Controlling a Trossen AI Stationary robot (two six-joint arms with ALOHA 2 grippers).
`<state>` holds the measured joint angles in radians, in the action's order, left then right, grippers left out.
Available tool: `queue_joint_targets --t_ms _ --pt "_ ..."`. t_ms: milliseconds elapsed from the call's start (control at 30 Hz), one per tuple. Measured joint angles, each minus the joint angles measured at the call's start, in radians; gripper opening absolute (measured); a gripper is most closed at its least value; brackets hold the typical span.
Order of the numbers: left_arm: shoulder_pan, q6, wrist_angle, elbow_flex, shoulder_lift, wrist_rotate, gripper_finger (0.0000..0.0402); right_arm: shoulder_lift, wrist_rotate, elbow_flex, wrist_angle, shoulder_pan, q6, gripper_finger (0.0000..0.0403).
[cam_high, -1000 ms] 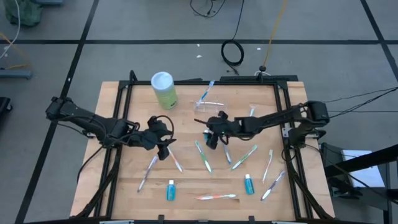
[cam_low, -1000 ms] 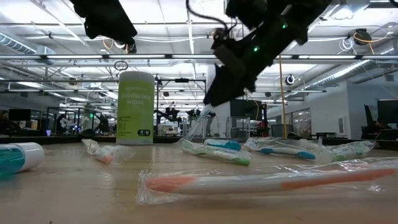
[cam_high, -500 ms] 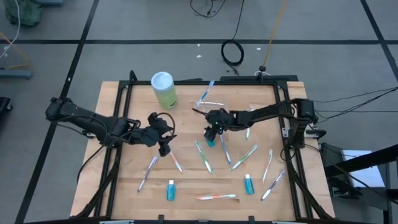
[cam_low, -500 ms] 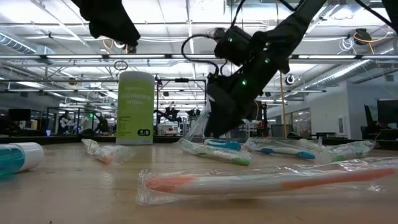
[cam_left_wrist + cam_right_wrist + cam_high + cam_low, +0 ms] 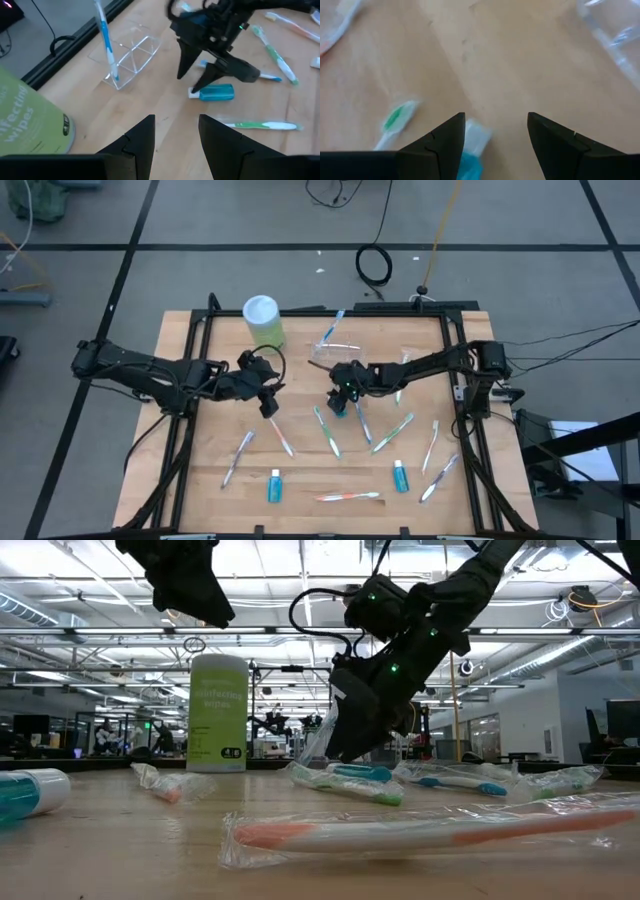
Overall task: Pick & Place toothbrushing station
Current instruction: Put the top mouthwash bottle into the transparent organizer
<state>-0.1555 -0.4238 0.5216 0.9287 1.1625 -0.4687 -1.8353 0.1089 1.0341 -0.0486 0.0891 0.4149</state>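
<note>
On the wooden table (image 5: 200,480), the left gripper (image 5: 268,404) hangs empty with jaws apart, while the right gripper (image 5: 341,402) stands half open over a small blue tube (image 5: 216,92), apparently placed to pick it up.

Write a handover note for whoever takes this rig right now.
Right tool: open, empty, poised over a blue tube at mid-table.
Left tool: open, empty, raised left of centre.
Clear holder at the back holds one blue brush.
Wipes canister stands at the back left.
Other brushes and two more tubes lie loose on the table.
Done: one brush in the holder. Left: everything else.
</note>
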Motion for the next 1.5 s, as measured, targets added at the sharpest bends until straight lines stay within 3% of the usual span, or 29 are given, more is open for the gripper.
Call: queue_joint_targets --t_ms 133,400,667,1500 --pt "0.000 -0.002 0.000 0.000 0.000 0.006 0.0159 0.000 0.052 -0.018 -0.002 -0.023 0.033 0.0210" --pt "-0.004 -0.005 0.000 0.000 0.000 0.007 0.0159 0.000 0.047 -0.081 -0.116 -0.033 0.071 0.0210" --pt "-0.003 -0.006 0.000 0.000 0.000 0.007 0.0159 0.002 0.051 -0.128 -0.116 -0.032 0.097 0.0202" --pt "-0.003 -0.004 0.001 0.000 0.000 0.026 0.0159 -0.002 0.039 -0.136 -0.166 -0.038 0.033 0.0014"
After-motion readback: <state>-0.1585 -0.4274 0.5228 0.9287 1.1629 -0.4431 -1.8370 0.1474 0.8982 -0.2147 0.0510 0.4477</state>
